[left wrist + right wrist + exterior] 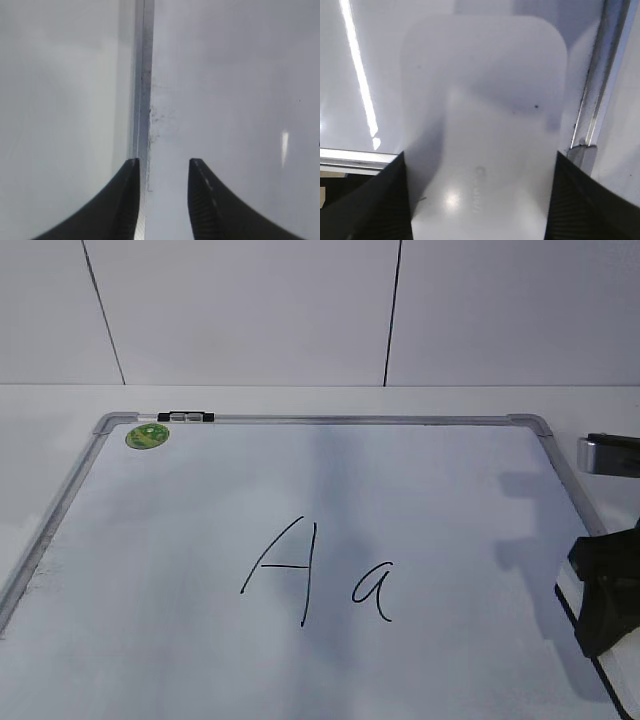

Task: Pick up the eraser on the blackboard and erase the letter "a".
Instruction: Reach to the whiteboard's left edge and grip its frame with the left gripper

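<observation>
The eraser (pixel 485 125) is seen in the right wrist view lying between the spread fingers of the right gripper (pixel 477 200), its long axis running straight away from the wrist; whether the pads touch its sides cannot be told. It rests on the blackboard (pixel 180 540) near the right frame corner. The letter "a" (pixel 372 590) lies well to the left of this gripper (pixel 610 590), beside the capital "A" (pixel 285 570). The left gripper (pixel 162 200) is open and empty, over the left frame edge. The right arm is judged nearer.
</observation>
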Robot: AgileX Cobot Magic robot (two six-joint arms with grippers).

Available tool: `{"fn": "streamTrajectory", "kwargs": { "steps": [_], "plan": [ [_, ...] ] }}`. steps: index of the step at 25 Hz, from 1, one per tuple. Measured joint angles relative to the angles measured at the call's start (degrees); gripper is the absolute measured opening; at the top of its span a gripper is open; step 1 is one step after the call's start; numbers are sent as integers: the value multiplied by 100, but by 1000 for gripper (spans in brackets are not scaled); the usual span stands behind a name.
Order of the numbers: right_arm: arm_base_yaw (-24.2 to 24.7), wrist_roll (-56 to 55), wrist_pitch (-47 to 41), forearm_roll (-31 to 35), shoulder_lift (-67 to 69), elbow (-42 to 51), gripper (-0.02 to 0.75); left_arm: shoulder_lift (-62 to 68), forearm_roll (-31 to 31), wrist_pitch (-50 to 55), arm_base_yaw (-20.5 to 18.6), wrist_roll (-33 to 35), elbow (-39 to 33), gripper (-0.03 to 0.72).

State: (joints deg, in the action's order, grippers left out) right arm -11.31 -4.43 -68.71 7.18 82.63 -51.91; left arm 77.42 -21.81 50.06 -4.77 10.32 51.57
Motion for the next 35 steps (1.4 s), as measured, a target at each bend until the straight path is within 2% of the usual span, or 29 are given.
{"fn": "streamTrajectory", "kwargs": {
  "steps": [8,16,28,35],
  "plan": [
    [0,0,0,-55,0,0,531,1470,230,148,151,0,734,239],
    [-25,4,-3,-55,0,0,531,2312,433,148,187,0,1193,237],
    [-48,4,-13,-55,0,0,530,3111,455,44,215,0,1624,235],
    [-48,4,-15,-55,0,0,530,3112,637,-304,551,0,1631,235]
  ]
}}
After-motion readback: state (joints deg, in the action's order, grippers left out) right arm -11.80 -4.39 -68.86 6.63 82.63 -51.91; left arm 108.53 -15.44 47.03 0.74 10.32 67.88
